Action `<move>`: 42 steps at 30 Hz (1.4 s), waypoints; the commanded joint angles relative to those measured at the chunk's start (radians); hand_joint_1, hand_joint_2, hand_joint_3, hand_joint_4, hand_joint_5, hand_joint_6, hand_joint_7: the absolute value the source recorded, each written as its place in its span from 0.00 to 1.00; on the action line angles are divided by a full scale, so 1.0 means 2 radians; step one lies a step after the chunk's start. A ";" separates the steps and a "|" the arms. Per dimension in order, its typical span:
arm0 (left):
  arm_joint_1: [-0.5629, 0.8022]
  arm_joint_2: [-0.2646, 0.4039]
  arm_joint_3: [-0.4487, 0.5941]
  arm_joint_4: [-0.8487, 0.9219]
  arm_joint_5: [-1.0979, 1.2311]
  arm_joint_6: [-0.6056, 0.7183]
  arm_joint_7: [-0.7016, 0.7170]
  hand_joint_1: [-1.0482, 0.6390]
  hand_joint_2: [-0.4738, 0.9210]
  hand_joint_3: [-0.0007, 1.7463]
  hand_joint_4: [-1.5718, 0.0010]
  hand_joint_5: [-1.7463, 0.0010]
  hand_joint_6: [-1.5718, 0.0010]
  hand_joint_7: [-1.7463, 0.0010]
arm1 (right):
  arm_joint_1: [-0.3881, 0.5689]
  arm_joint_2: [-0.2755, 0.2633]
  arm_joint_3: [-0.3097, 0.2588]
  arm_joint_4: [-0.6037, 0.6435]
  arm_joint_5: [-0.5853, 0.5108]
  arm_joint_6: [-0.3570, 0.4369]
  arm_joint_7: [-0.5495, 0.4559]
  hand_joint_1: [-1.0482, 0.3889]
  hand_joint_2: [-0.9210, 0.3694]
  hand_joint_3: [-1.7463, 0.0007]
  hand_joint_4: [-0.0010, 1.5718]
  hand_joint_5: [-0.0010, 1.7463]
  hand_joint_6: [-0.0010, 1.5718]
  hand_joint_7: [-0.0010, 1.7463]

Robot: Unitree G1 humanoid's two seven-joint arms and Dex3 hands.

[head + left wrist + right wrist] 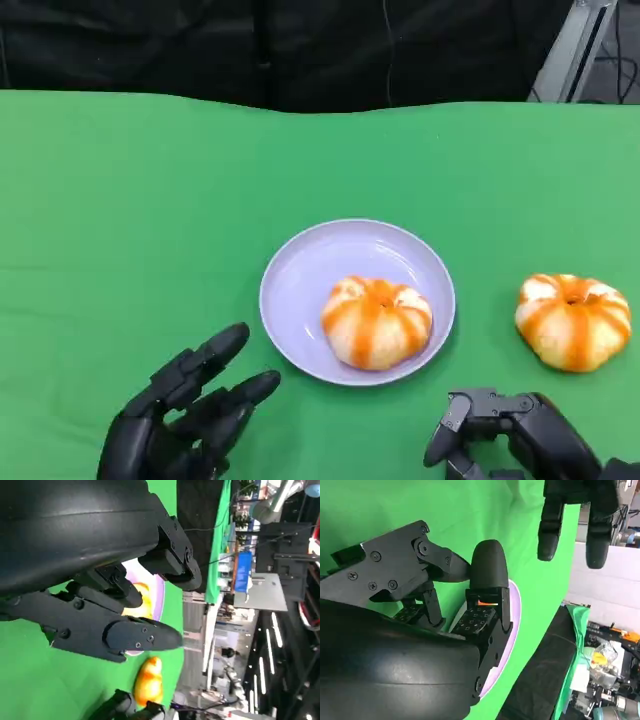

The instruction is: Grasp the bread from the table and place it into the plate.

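1. My left hand [185, 420] is raised near the worktop's near edge, fingers [215, 352] spread apart and reaching forward, holding nothing.
2. My right hand [520, 435] sits by the near right corner, fingers [445, 440] curled downward, nothing in them.

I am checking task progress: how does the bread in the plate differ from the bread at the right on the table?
The bread in the plate lies inside the lilac plate; the bread on the table lies on the green cloth, apart from the plate. The first sits between the two hands; the second lies beyond the right hand. Both are round, pale, with orange stripes.
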 commanded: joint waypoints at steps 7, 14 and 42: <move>-0.018 0.010 -0.016 0.014 0.079 -0.024 0.062 0.67 1.00 0.20 0.39 0.98 0.46 0.97 | -0.001 -0.007 -0.003 -0.005 0.006 0.006 0.000 0.64 0.19 0.51 0.52 0.84 0.55 0.63; -0.029 0.018 -0.021 0.024 0.096 -0.029 0.080 0.66 1.00 0.21 0.32 0.96 0.43 0.97 | -0.003 -0.007 -0.004 -0.001 0.007 0.002 0.002 0.63 0.19 0.51 0.52 0.84 0.55 0.63; -0.068 0.041 -0.024 0.102 0.117 -0.093 0.115 0.59 0.72 0.68 0.44 0.09 0.42 0.23 | 0.000 -0.011 -0.006 -0.006 0.013 0.004 0.007 0.64 0.19 0.51 0.52 0.83 0.55 0.64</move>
